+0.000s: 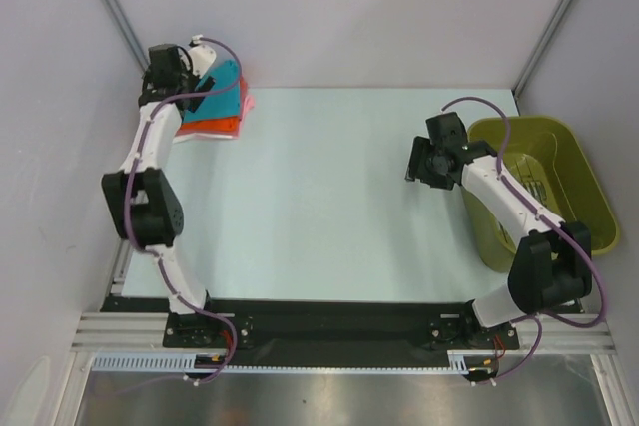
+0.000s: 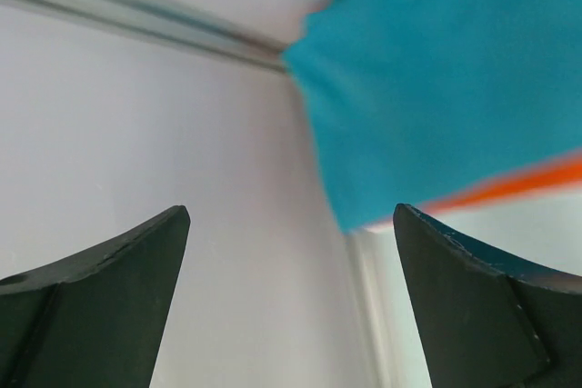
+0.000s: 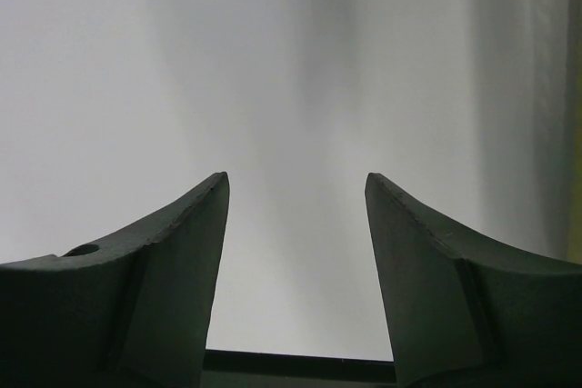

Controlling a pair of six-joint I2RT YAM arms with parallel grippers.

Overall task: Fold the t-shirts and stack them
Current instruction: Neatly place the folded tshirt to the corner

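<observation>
A folded stack of t-shirts lies in the table's far left corner. The teal one (image 1: 225, 80) is on top, an orange one (image 1: 213, 125) is below it, and a pink edge (image 1: 247, 103) shows at the right side. My left gripper (image 1: 198, 95) hovers at the stack's left edge and is open, with nothing between its fingers. In the left wrist view the teal shirt (image 2: 436, 70) fills the upper right over an orange edge (image 2: 536, 179), beyond the open gripper (image 2: 291, 215). My right gripper (image 1: 419, 162) hangs open and empty over the table's right side. The right wrist view shows only bare surface past the gripper (image 3: 296, 179).
An olive-green plastic basket (image 1: 559, 152) stands at the table's right edge, just beside the right arm. White walls with metal posts close in the back and sides. The stack sits tight against the left wall (image 2: 136, 115).
</observation>
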